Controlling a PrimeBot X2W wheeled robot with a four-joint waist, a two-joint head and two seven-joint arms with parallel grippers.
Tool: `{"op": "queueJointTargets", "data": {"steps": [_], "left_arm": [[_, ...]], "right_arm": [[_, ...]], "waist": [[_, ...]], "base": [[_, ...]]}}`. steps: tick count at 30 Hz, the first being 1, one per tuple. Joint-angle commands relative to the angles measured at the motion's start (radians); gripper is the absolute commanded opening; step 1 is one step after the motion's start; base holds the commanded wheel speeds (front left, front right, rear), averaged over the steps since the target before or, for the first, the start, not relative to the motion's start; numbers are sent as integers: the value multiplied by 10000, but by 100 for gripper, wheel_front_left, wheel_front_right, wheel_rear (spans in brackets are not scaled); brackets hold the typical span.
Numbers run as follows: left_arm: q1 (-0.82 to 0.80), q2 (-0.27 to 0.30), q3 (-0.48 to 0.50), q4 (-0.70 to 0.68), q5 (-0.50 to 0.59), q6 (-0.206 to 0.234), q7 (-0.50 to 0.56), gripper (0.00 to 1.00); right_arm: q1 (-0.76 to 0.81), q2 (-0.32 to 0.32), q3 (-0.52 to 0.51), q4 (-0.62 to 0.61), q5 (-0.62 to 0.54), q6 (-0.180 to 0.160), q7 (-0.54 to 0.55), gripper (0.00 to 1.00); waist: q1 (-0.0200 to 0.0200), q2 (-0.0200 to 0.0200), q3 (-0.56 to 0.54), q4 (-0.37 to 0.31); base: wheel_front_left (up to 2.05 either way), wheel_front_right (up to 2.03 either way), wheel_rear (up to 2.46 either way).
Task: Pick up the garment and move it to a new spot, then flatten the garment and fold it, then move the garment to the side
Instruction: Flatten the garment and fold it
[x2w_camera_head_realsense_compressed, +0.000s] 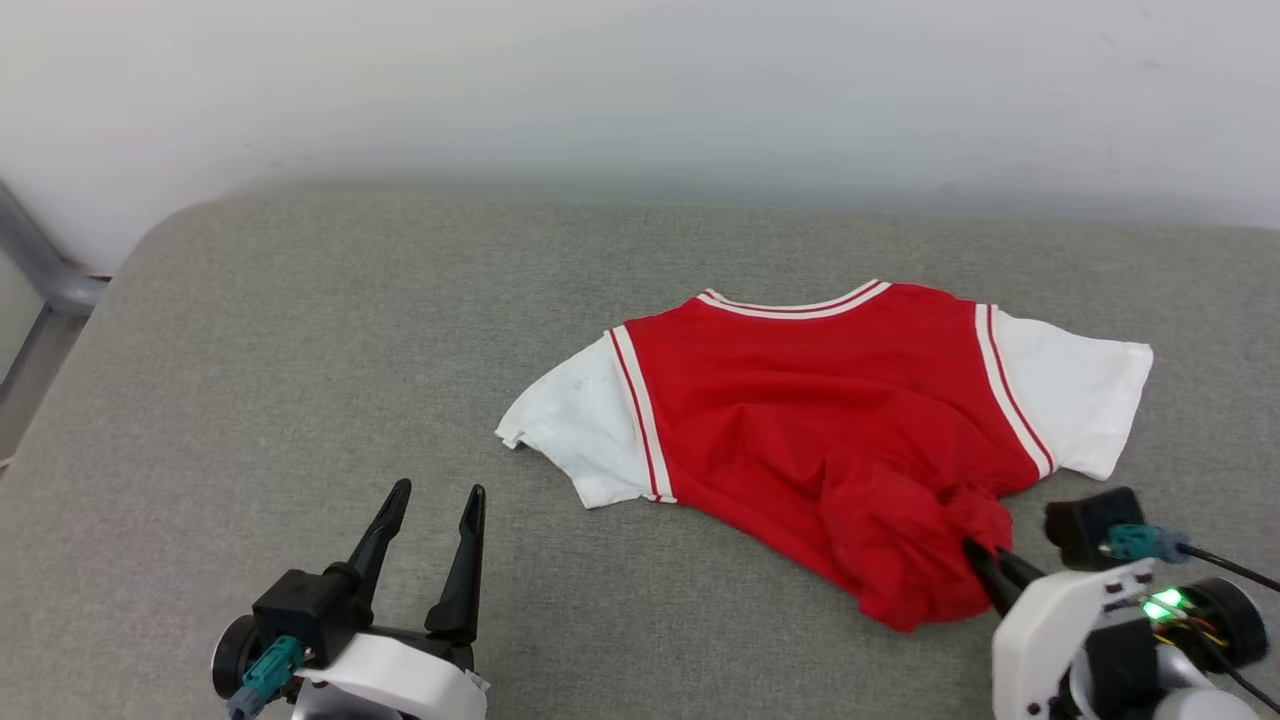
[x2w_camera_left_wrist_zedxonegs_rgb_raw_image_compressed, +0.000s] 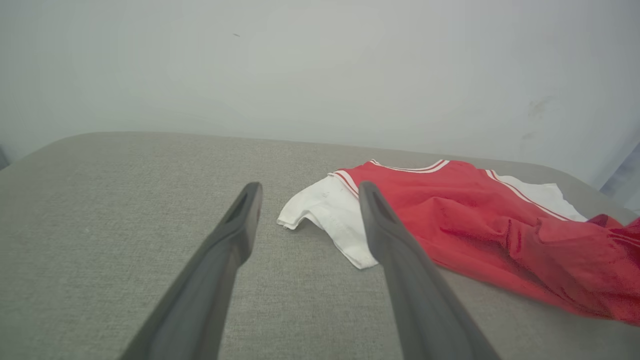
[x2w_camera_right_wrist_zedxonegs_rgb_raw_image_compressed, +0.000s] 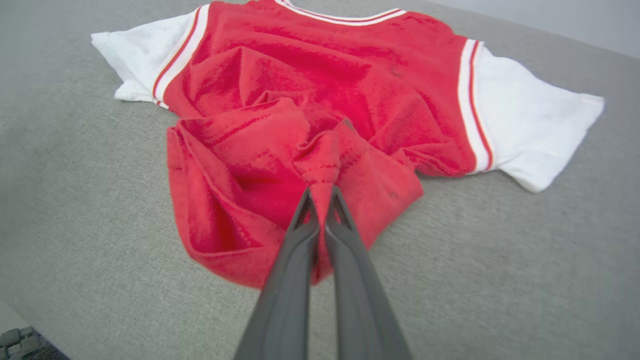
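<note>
While angled in from the lower right of the head view, clamps the right hand (x2w_camera_head_realsense_compressed: 985, 558) on a bunched pinch of the jersey (x2w_camera_head_realsense_compressed: 800, 400) at its near hem, fingers (x2w_camera_right_wrist_zedxonegs_rgb_raw_image_compressed: 295, 280) pressed together with red cloth squeezed between the tips (plainest in the right wrist view). Points those fingers up and to the left in the head view, toward the red body, with the white wrist housing (x2w_camera_head_realsense_compressed: 1050, 620) low behind them and a green light (x2w_camera_head_realsense_compressed: 1165, 600) lit on it. Holds the left hand (x2w_camera_head_realsense_compressed: 440, 492) at the lower left, fingers spread well apart and gripping nothing, tips aimed away from the robot, over bare tabletop (x2w_camera_head_realsense_compressed: 300, 350) and apart from the jersey (nearest part: a white sleeve (x2w_camera_head_realsense_compressed: 575, 425)).

Grey woven covering across the whole tabletop, far corners rounded. Behind it, a plain pale wall (x2w_camera_head_realsense_compressed: 600, 80). At the far left edge, a grey metal tube frame (x2w_camera_head_realsense_compressed: 40, 270).

Lies right of centre on the tabletop, plain red face up, collar (x2w_camera_head_realsense_compressed: 795, 305) toward the wall. Red body, white short sleeves out to either side, red-and-white striped trim at the collar and along each shoulder seam. Flat and fairly smooth across the upper half. Rumpled below, the near hem gathered into folds and drawn into a peak at the clamped fingers.
</note>
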Motion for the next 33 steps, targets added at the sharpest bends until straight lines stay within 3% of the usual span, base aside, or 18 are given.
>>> {"op": "queueJointTargets", "data": {"steps": [1,10,17,18,19,27,33], "left_arm": [[150,-39,65,16,83,-57,-25,100],[330,-59,146,60,136,-97,-25,100],[262,-80,87,184,170,-141,-26,100],[227,-88,74,215,182,-141,-26,100],[210,-92,58,237,184,-145,-26,100],[152,-48,105,274,154,-157,-26,100],[-11,-41,96,213,165,-157,-26,100]], "right_arm": [[497,56,-592,-402,-43,-11,114,0],[2275,774,-2643,-1344,-178,-11,1223,0],[3016,1031,-2084,-1571,489,-11,2130,0],[3170,1119,-1955,-1599,715,-9,2538,32],[3213,1112,-1971,-1633,681,-9,2725,100],[2446,1069,-2502,-2449,745,-9,2396,100],[1080,398,-2685,-2816,714,-9,702,100]], "waist": [[-1,0,-257,-338],[-1,0,-444,-905],[-1,0,-414,-1055],[-1,0,-406,-1041],[-1,0,-402,-1024],[-1,0,-391,-851],[-1,0,-373,-748]], "base": [[0,0,0],[0,0,0],[0,0,0],[0,0,0],[0,0,0],[0,0,0],[0,0,0]]}}
